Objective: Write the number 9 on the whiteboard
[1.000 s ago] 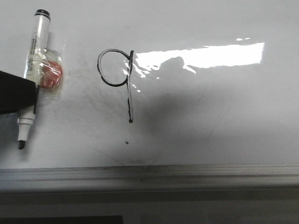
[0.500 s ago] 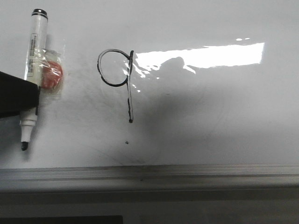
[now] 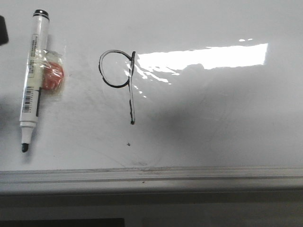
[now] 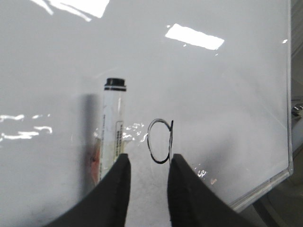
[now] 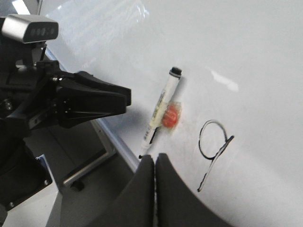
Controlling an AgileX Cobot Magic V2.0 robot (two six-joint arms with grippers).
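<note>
Number 9 [image 3: 119, 82] drawn mid-whiteboard [image 3: 213, 118].
My left gripper [image 4: 147, 176] hovers to the left of it, fingers parted, empty; my right gripper [image 5: 154, 176] is pinched closed.

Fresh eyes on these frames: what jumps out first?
The black 9 drawn mid-whiteboard, its stem touching a bright glare patch to its right. To its left lies an uncapped marker, tip toward the rail, with a small red wrapped thing beside it.

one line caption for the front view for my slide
Finished number 9 on the whiteboard, uncapped marker lying to its left.
</note>
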